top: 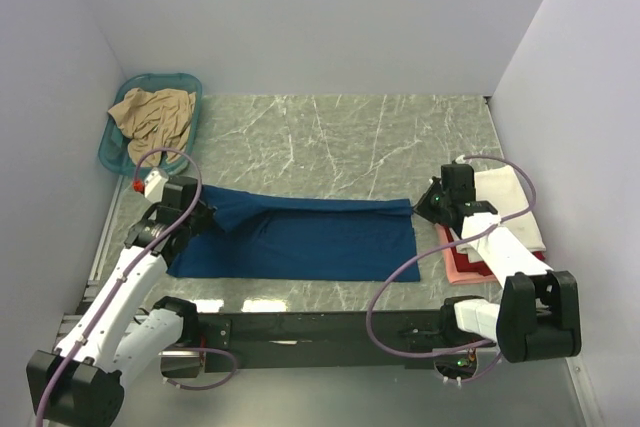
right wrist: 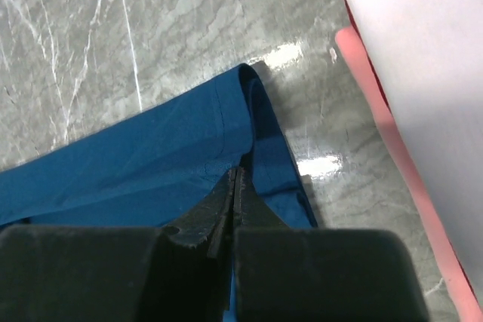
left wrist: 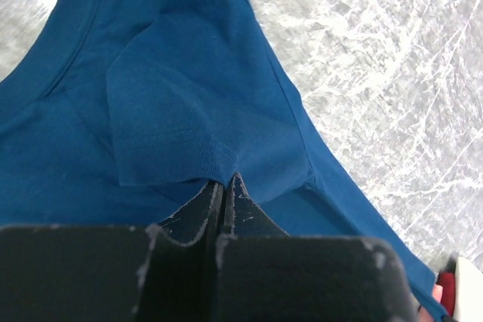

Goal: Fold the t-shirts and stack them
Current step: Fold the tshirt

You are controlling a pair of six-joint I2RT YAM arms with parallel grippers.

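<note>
Grey marbled tabletop (top: 330, 137) is filling the overhead view, with plain pale walls closing it in. From above I am seeing the blue shirt (top: 310, 237) lying across the near half, folded into a long band. The left tool (top: 212, 215) is sitting at its left end and the right tool (top: 420, 209) at its right end. A tan shirt (top: 155, 117) is lying crumpled in the teal basket (top: 108, 152) at the far left corner. By the right edge a white shirt (top: 515, 202) is resting folded on a red shirt (top: 443, 235) and a pink shirt (top: 462, 267).

On the left wrist camera I am watching the left tool (left wrist: 226, 182) pinching a fold of the blue shirt (left wrist: 173, 103) beside the sleeve, its fingers pressed together on the cloth.

On the right wrist camera the right tool (right wrist: 235, 175) is clamping the doubled corner of the blue shirt (right wrist: 151, 156), fingers tight on it. The pink shirt (right wrist: 377, 103) is lying near that corner, with the white shirt (right wrist: 423, 50) covering most of it.
</note>
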